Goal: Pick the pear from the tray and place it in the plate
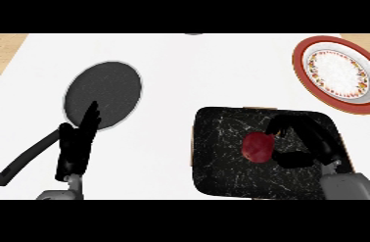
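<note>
A dark red pear point(257, 146) lies on the black speckled tray point(224, 138) at the lower right. My right hand point(307, 140) hovers over the tray with its fingers curved around the pear's right side and its thumb below the fruit. Whether the fingers touch the pear cannot be made out. The plate point(307, 64), white with a red rim and a patterned ring, sits at the upper right, partly cut off by the view's edge. My left hand point(78, 143) rests at the lower left, fingers straight and pointing up.
A dark round pan point(103, 94) with a pale rim and a long black handle point(29, 157) lies at the left, just behind my left hand. White counter stretches between pan, tray and plate. Wooden strips show at the top corners.
</note>
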